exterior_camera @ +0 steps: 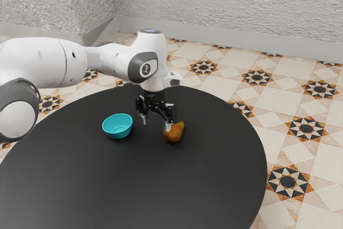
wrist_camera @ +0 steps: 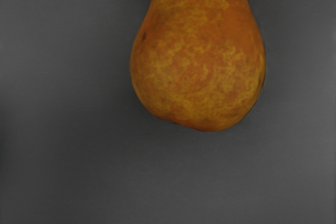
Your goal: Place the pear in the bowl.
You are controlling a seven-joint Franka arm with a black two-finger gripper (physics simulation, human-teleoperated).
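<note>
Plainly wide at the pincer [exterior_camera: 156, 123], with nothing gripped. Just beside it, toward the exterior view's right, see the pear [exterior_camera: 174, 134] lying on its side on the round black counter [exterior_camera: 134, 186]. Count the approach as nearly made, judging by that nearness; then grasp, lift, carry and release, all left to do. Farther out, toward the exterior view's left, find the turquoise bowl [exterior_camera: 117, 134], upright and apart from the pear, with a stretch of dark top between for the crossing. Pass above the bowl's rim before lowering. Note the counter's curved edge, apart from both, and beyond it the patterned floor tiles [exterior_camera: 257, 77]; best to keep travel inward.
</note>
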